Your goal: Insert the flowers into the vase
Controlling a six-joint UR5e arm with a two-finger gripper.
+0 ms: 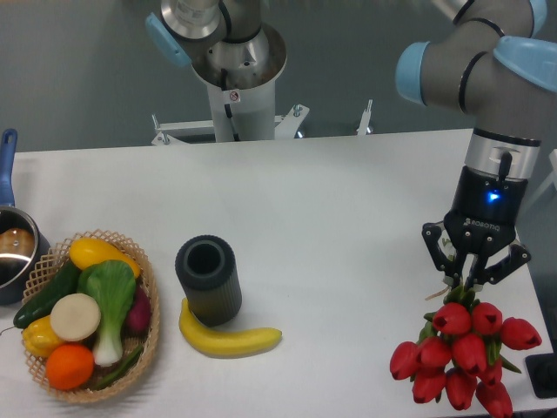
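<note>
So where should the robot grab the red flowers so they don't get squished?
By the green stems, not the buds. The flowers hang over the table's right end with stems pointing away from the camera and the wide red heads toward it. The hand is best coming straight down from above onto the thin bundled stems, where it already sits; it has closed on them.

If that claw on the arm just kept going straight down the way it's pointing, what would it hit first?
The end effector points down at the bunch of red tulips; its fingers are already at the stems. Going on, the held buds would likely hit the white table beneath first, though depth is hard to judge.
</note>
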